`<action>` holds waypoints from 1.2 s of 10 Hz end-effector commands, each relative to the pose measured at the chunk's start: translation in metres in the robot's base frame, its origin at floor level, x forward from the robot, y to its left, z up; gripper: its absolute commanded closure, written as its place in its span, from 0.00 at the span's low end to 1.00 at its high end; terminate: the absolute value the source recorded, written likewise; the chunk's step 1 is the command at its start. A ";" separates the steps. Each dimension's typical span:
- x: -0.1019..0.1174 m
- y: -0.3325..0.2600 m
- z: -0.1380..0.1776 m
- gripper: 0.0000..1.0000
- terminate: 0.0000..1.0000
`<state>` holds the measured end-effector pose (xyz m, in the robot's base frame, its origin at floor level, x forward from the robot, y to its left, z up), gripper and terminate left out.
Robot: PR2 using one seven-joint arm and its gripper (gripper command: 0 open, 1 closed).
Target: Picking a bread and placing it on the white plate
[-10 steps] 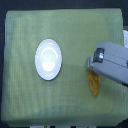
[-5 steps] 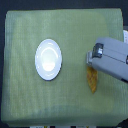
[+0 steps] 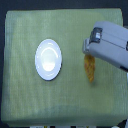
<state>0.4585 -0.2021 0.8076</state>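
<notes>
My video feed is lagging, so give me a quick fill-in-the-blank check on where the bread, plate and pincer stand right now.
1. The white plate holds ____ food.
2. The bread hangs above the ____ cloth, toward the exterior view's right.
3. The arm covers the bread's ____ end, and the pincer is hidden from view there.
4. The plate and the bread are ____, not touching.

Missing words: no; green; upper; apart
</notes>
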 end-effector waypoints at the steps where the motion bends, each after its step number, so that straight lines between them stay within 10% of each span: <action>1: 0.037 0.053 0.073 1.00 0.00; 12: 0.046 0.294 -0.001 1.00 0.00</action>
<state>0.5171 0.0423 0.8419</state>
